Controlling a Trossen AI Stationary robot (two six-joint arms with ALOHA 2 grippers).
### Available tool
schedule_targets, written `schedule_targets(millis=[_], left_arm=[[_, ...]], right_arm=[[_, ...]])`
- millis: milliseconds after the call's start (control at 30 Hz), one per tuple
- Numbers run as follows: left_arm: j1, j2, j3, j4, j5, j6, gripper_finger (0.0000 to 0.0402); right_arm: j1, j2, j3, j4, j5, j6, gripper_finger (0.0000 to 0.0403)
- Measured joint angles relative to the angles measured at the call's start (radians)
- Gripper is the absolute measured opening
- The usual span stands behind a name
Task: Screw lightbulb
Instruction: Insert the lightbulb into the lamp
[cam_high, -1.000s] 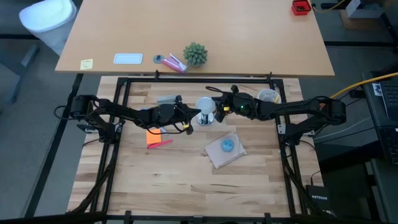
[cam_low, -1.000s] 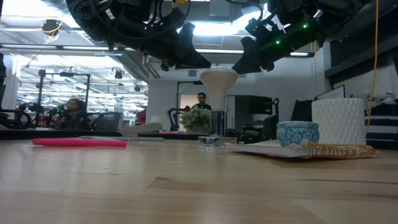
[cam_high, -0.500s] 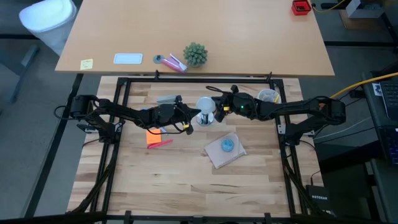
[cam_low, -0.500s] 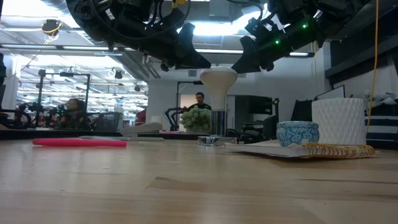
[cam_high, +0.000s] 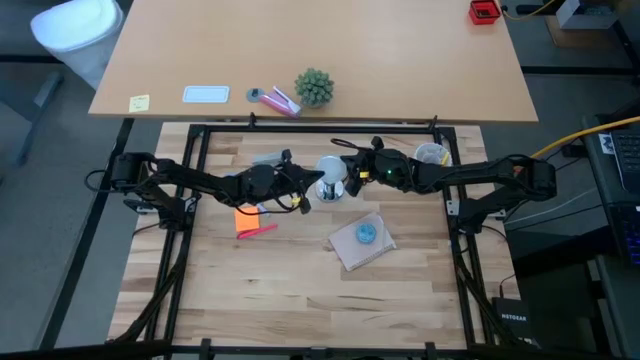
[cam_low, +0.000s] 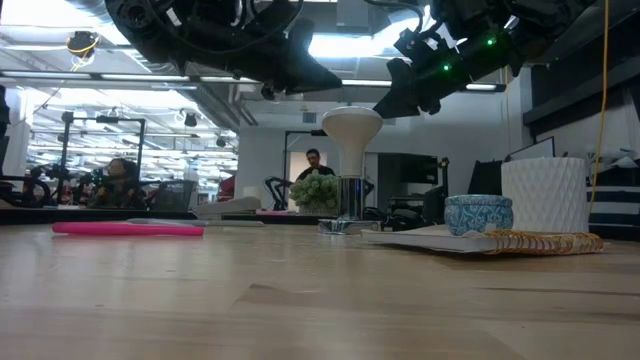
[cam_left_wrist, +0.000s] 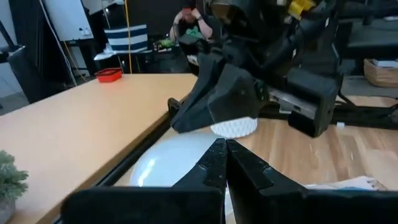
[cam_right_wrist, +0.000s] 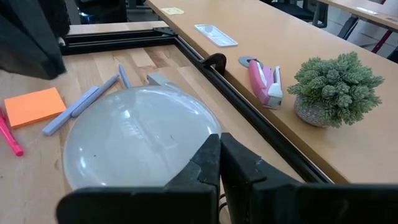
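The frosted white lightbulb (cam_low: 350, 125) stands upright, its base down in the shiny metal socket (cam_low: 347, 200) on the table; it also shows in the high view (cam_high: 329, 168). My left gripper (cam_low: 325, 82) is shut and hangs just above and to the left of the bulb's dome (cam_left_wrist: 165, 165). My right gripper (cam_low: 385, 103) is shut, with its tips at the upper right edge of the dome (cam_right_wrist: 137, 143). The two grippers face each other across the bulb (cam_high: 312, 183) (cam_high: 349, 176). My right gripper's shut fingertips (cam_low: 382, 106) come slanting down from the table's right at the upper edge of the bulb's dome (cam_low: 374, 116). I cannot tell whether they touch it. The bulb stands upright in the socket.
A small blue round blob (cam_high: 366, 234) lies on a notepad (cam_high: 350, 250) near of the socket. A white textured cup (cam_high: 431, 154) stands at the far right. An orange note (cam_high: 248, 212), a pink pen (cam_high: 257, 230) and grey pens (cam_high: 268, 158) lie to the left.
My left gripper has risen a little, staying shut. The bulb and my right gripper have kept still.
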Motion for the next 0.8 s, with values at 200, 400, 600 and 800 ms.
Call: schedule_targets(millis=[200,400,600,800], left_arm=[[-0.035,0.0,0.0,-0.059,0.001,-0.012,0.0],[-0.047,0.001,0.0,-0.135,0.002,-0.064,0.0],[-0.019,0.001,0.0,-0.143,-0.022,-0.072,0.0],[0.004,0.001,0.0,-0.174,-0.053,-0.104,0.0]], right_arm=[[0.0,0.0,0.0,-0.001,0.0,0.0,0.0011],[0.0,0.0,0.0,-0.001,-0.002,0.0,0.0011],[0.0,0.0,0.0,-0.001,-0.002,0.0,0.0011],[0.0,0.0,0.0,-0.004,-0.001,0.0,0.0011]])
